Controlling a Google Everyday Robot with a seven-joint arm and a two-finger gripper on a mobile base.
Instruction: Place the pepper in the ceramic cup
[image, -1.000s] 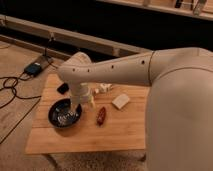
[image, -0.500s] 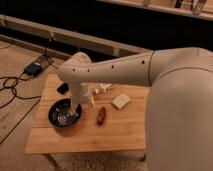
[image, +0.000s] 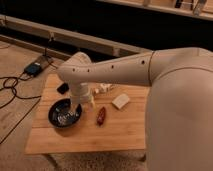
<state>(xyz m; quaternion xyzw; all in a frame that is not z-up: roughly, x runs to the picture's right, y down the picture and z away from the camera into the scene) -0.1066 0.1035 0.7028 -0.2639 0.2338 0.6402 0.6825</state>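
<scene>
The dark red pepper (image: 101, 115) lies on the wooden table (image: 120, 130), near its middle. A small whitish item (image: 104, 88) behind it, partly hidden by my arm, appears to be the ceramic cup. My gripper (image: 91, 99) hangs well above the table, between the dark bowl and the pepper and just up-left of the pepper. It is apart from the pepper.
A wide dark round bowl (image: 64, 112) sits at the table's left. A pale cream block (image: 120, 101) lies right of the pepper. A small black item (image: 63, 88) is at the back left. Cables and a device (image: 34, 68) lie on the floor to the left.
</scene>
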